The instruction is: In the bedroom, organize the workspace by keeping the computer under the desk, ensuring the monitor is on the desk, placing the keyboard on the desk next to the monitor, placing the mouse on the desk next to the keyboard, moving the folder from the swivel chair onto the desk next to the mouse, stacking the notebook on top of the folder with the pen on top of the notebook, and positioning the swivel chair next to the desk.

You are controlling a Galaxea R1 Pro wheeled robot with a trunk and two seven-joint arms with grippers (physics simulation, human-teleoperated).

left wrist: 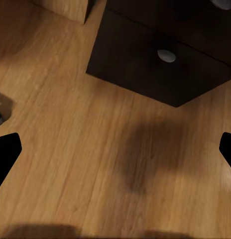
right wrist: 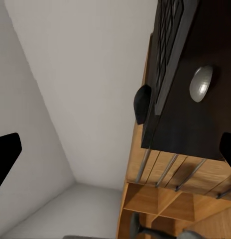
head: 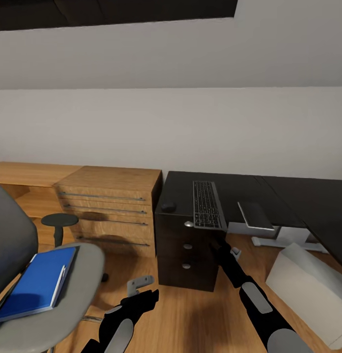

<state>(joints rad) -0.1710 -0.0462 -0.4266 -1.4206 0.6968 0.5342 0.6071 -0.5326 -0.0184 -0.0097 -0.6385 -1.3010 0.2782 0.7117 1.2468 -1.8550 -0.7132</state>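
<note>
Reaching up toward the near edge of the worktop (head: 249,189), the right hand (head: 221,243) sits just below the front end of the keyboard (head: 206,204), in front of the black drawers (head: 188,255); its fingers (right wrist: 6,154) stand wide apart with nothing between them. The keyboard lies lengthwise on the worktop with its front end over the edge, so a push from below or a careless grasp could tip it down to the floor (head: 200,314). The mouse (head: 168,207) rests near the corner of the worktop, on the side of the keyboard toward the wooden shelf unit (head: 112,211); a sideways slide of the keyboard could knock it off. The notebook (head: 255,214) lies on the other side of the keyboard, also close to the edge. The left hand (head: 140,286) hangs low in front of the drawers, its fingers (left wrist: 7,152) spread and empty over the floor. The folder (head: 38,282) is on the chair (head: 48,294), well apart from the worktop, with what looks like a pen on it; lifting the folder tilted could let that roll away. The computer (head: 308,289) is on the floor beside the worktop leg, and the right arm could brush it when it swings.
</note>
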